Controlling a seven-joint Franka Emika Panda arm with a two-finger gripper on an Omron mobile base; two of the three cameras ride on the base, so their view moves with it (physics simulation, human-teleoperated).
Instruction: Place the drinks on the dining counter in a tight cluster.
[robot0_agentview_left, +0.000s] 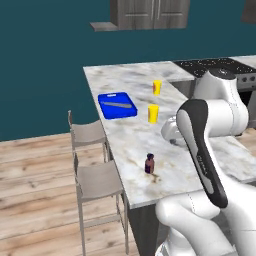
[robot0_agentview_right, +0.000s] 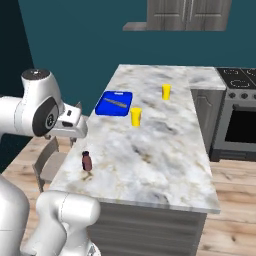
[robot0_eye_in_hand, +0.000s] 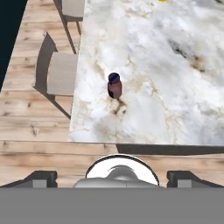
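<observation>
A short dark maroon bottle (robot0_agentview_left: 149, 164) (robot0_agentview_right: 86, 161) (robot0_eye_in_hand: 114, 85) with a dark cap stands upright on the dining counter (robot0_agentview_left: 135, 140) (robot0_agentview_right: 165, 150) (robot0_eye_in_hand: 175, 87), close to its near corner on the stool side. My gripper (robot0_eye_in_hand: 112, 177) hangs above and back from the counter's near edge, looking down at the bottle. Its fingertips (robot0_eye_in_hand: 41, 177) stand wide apart, so it is open, with nothing between them. The bottle is well clear of it. In the right base view the hand (robot0_agentview_right: 70, 126) hovers left of the counter, above the bottle.
Two yellow cups (robot0_agentview_left: 153, 113) (robot0_agentview_left: 157, 87) (robot0_agentview_right: 136, 116) (robot0_agentview_right: 166, 91) stand mid-counter beside a blue tray (robot0_agentview_left: 117, 105) (robot0_agentview_right: 114, 103) holding a grey utensil. Two stools (robot0_agentview_left: 97, 180) (robot0_eye_in_hand: 61, 72) line the counter's left side. A stove (robot0_agentview_right: 240, 110) is at the right.
</observation>
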